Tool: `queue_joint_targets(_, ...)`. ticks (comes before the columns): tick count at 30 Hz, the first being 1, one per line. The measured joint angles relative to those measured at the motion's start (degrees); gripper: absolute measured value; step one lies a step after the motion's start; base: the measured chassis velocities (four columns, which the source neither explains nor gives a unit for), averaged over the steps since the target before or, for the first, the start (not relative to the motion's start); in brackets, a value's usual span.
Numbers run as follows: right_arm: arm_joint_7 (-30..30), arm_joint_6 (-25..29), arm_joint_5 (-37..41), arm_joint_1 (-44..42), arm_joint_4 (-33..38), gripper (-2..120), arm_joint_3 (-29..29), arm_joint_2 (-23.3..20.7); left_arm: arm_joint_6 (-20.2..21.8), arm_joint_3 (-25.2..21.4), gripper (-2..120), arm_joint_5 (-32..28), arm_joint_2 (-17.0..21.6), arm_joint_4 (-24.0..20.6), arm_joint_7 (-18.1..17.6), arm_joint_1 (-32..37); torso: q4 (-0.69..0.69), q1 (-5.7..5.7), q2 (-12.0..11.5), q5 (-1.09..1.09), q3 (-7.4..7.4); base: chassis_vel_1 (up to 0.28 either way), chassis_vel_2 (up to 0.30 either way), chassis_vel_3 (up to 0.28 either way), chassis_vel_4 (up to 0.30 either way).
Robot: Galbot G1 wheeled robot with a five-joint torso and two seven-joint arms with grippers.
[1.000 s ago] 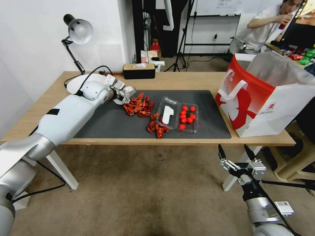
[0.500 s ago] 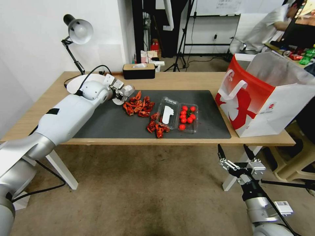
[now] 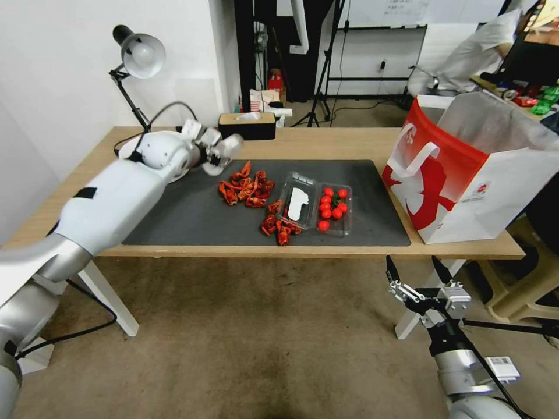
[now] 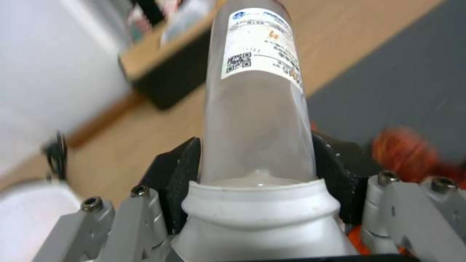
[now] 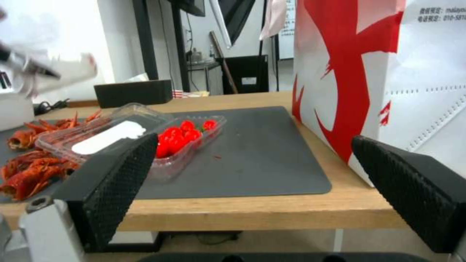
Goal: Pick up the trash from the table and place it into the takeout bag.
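Red shells litter the table; left claw pinches a clear cup; right claw spread.

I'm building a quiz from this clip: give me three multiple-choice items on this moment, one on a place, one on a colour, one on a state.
1. Where does the takeout bag stand?
A. on the floor
B. at the table's right end
C. on the dark mat's middle

2. What colour are the shell scraps on the mat?
A. red
B. blue
C. green

3. What is the left gripper doing?
A. hanging open
B. shut on a spoon
C. shut on a clear plastic cup

Answers:
1 B, the head view shows it on the wood beside the mat's right edge.
2 A, the heap is red-orange.
3 C, the left wrist view shows black pads clamping the cup's sides, while the right gripper waits open in front of the table edge.
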Motion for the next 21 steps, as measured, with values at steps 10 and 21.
queue_joint_targets(10,0.0,0.0,-0.2,-0.4,1.0,100,0.1,0.3,-0.1,2.9,54,-4.3,-4.5,-8.9,-0.3,-7.1,-0.01,0.00,0.0,0.00,0.00,0.000,0.000,0.000,0.000)
queue_joint_targets(21,0.0,0.2,-0.8,-1.8,1.9,100,1.0,1.7,-2.3,6.5,54,-8.5,-18.5,-3.9,-1.0,-16.6,0.00,0.01,0.0,0.02,-0.01,0.000,0.000,0.000,0.000)
